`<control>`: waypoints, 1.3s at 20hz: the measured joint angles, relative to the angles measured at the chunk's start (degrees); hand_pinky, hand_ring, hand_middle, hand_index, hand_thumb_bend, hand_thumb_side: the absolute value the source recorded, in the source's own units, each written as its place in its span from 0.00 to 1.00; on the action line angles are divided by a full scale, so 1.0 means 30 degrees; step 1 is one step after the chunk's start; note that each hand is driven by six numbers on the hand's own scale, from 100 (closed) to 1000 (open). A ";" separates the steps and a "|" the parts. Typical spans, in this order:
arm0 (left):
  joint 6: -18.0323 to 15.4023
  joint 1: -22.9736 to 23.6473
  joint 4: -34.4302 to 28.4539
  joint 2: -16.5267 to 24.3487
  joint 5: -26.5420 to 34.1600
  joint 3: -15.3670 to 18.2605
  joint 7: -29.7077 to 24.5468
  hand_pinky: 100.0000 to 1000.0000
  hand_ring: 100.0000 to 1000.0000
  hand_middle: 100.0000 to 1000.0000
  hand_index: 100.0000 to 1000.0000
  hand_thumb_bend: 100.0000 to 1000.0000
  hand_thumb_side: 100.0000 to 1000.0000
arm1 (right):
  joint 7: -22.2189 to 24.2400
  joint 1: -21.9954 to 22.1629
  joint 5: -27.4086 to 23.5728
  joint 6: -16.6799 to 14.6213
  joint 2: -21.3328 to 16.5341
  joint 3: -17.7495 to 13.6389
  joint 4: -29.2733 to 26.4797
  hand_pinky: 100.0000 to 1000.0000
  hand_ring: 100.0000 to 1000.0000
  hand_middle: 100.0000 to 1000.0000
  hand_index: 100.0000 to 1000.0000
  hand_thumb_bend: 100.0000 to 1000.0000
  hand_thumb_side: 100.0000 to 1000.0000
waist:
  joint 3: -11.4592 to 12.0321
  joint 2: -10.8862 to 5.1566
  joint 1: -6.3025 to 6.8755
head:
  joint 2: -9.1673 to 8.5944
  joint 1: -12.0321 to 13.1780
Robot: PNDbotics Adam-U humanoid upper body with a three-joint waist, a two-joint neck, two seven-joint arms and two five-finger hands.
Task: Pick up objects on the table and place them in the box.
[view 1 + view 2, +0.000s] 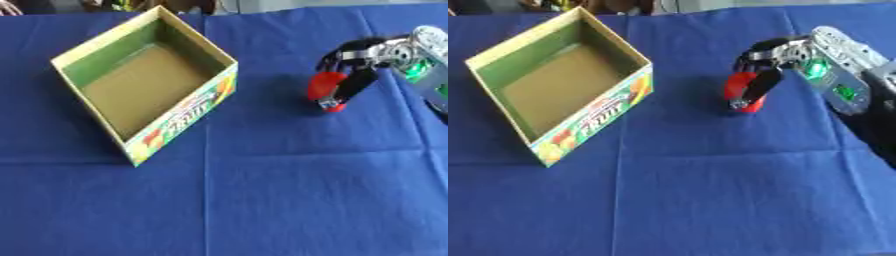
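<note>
From my station, the box point(144, 80) sits open toward the left of the blue worktop point(289, 200), and I see nothing inside it, just its bare brown floor, so by my reckoning no object has gone in yet. The only object I can find is a red, rounded thing point(742, 90) on the right side, well apart from the box. My right robot hand point(765, 67) comes in from the right and has its dark fingers point(357, 82) curled over and round that red thing, which looks to be at or just above the cloth. The carry across to the box is left to do. My left robot hand shows nowhere.
</note>
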 measured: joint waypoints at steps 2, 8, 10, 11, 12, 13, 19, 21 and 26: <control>-0.0009 0.0000 0.0000 -0.0001 0.0008 -0.0041 -0.0017 0.57 0.81 0.77 0.80 0.00 1.00 | 0.0058 0.0026 0.0110 -0.0058 0.0046 0.0002 0.0257 0.78 0.87 0.84 0.94 0.36 0.44 | 0.0000 0.0044 0.0012 | -0.0006 -0.0028; -0.0010 -0.0001 0.0000 -0.0001 0.0073 -0.0084 -0.0019 0.56 0.81 0.76 0.80 0.00 1.00 | 0.0187 0.0268 0.0139 -0.0187 0.0099 0.0005 0.0808 0.76 0.84 0.84 0.94 0.37 0.50 | -0.0069 0.0088 0.0038 | -0.0008 -0.0041; -0.0011 -0.0001 0.0000 -0.0001 0.0081 -0.0087 -0.0021 0.56 0.81 0.76 0.79 0.00 1.00 | 0.0212 0.0278 0.0139 -0.0212 0.0099 0.0005 0.0883 0.73 0.81 0.83 0.94 0.36 0.50 | -0.0076 0.0089 0.0042 | -0.0015 -0.0057; -0.0011 -0.0001 0.0000 -0.0001 0.0084 -0.0087 -0.0021 0.56 0.81 0.76 0.79 0.00 1.00 | 0.0224 0.0278 0.0139 -0.0224 0.0099 0.0005 0.0926 0.70 0.78 0.82 0.94 0.36 0.49 | -0.0076 0.0090 0.0042 | -0.0040 -0.0079; -0.0011 -0.0001 0.0000 -0.0001 0.0086 -0.0088 -0.0021 0.56 0.81 0.76 0.79 0.00 1.00 | 0.0233 0.0278 0.0136 -0.0233 0.0100 0.0005 0.0936 0.67 0.75 0.81 0.93 0.35 0.50 | -0.0078 0.0091 0.0048 | -0.0055 -0.0102; -0.0010 -0.0001 0.0000 -0.0001 0.0088 -0.0088 -0.0022 0.56 0.81 0.76 0.79 0.00 1.00 | 0.0234 0.0278 0.0121 -0.0234 0.0104 0.0001 0.0939 0.67 0.75 0.81 0.93 0.35 0.50 | -0.0078 0.0093 0.0055 | -0.0061 -0.0120; -0.0007 -0.0001 0.0000 -0.0002 0.0094 -0.0089 -0.0024 0.56 0.81 0.76 0.79 0.00 1.00 | 0.0042 0.0232 -0.0053 -0.0042 0.0111 -0.0138 0.0720 0.58 0.67 0.73 0.89 0.28 0.50 | -0.0078 0.0146 0.0115 | -0.0076 -0.0178; -0.0005 -0.0001 0.0000 -0.0002 0.0096 -0.0089 -0.0023 0.56 0.81 0.76 0.79 0.00 1.00 | -0.0102 0.0213 -0.0067 0.0103 0.0111 -0.0188 0.0530 0.56 0.66 0.69 0.84 0.23 0.50 | -0.0081 0.0169 0.0117 | -0.0079 -0.0179; -0.0002 -0.0001 0.0000 -0.0004 0.0096 -0.0090 -0.0023 0.56 0.81 0.76 0.79 0.00 1.00 | -0.0521 0.0214 -0.0174 0.0522 0.0111 -0.0258 0.0204 0.49 0.60 0.65 0.81 0.14 0.43 | -0.0091 0.0207 0.0114 | -0.0131 -0.0180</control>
